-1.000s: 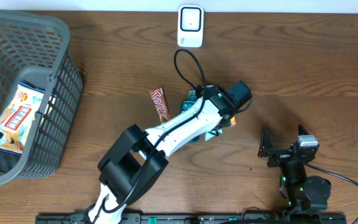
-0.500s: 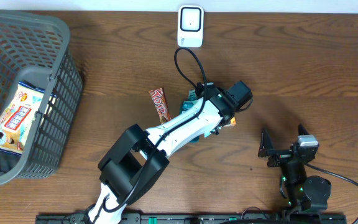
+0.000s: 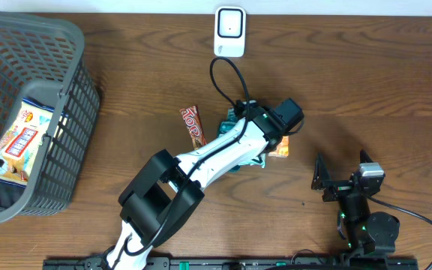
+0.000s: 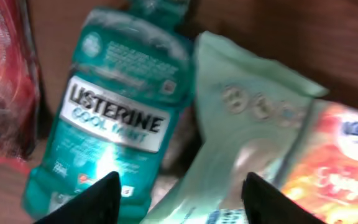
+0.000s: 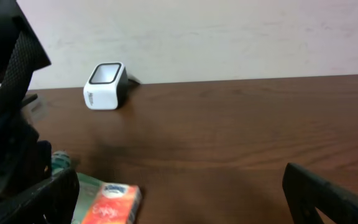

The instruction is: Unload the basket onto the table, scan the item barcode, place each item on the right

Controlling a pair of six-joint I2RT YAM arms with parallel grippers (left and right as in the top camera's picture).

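Note:
My left gripper (image 4: 182, 202) hangs open just above a cluster of items, with nothing between its fingers. Under it lie a teal Listerine bottle (image 4: 117, 118), a pale green pouch (image 4: 241, 143) and an orange tissue pack (image 4: 334, 168). In the overhead view the left gripper (image 3: 265, 146) covers most of the cluster, and the orange tissue pack (image 3: 279, 148) lies flat at its right. The white barcode scanner (image 3: 229, 31) stands at the table's far edge, also visible as the scanner (image 5: 104, 85) in the right wrist view. My right gripper (image 3: 341, 171) rests open and empty near the front right.
A red candy bar (image 3: 193, 125) lies left of the cluster. A grey basket (image 3: 73, 45) at the far left holds a snack bag (image 3: 21, 142). The left arm's cable (image 3: 223, 82) loops toward the scanner.
My left gripper has gone from shut to open. The orange tissue pack now lies flatter and more exposed on the table to its right. The right arm has not moved.

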